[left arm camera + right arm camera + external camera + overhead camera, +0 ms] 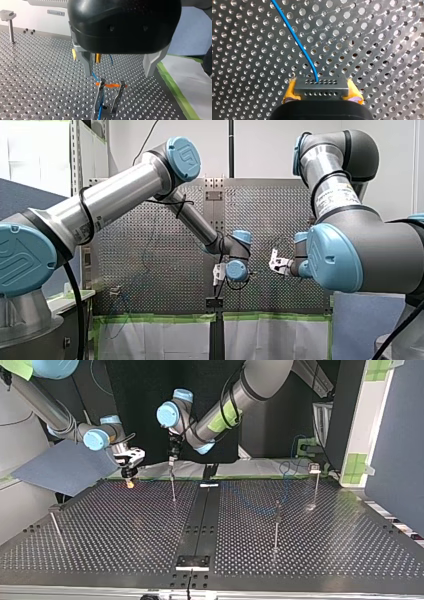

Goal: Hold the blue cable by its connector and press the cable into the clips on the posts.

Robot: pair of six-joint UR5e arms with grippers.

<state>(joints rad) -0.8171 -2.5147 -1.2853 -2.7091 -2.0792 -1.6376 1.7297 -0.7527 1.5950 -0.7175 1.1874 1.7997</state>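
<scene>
Two hands hang close together in the upper middle of the top view, over the perforated table. Our right hand is closed on the connector, its yellow pads pressing the two ends. The blue cable leaves the connector's face and runs away above the table.

Our left hand is wide open and holds nothing. Its metal fingers stand spread above a clip, apart from it. An orange band crosses the clip's two prongs. The cable runs down along the prong nearer one finger; whether it sits in the clip we cannot tell. Just behind that finger show the right hand's pads, and the left hand's black body hides what lies beyond.

In the top view the clip's post stands straight under our left hand. Three more posts rise well apart: lower left, right of centre, upper right. A thin loop of cable shows beside the upper-right one. A blue sheet slants at the left, behind our right hand, and green tape marks the upper right.
</scene>
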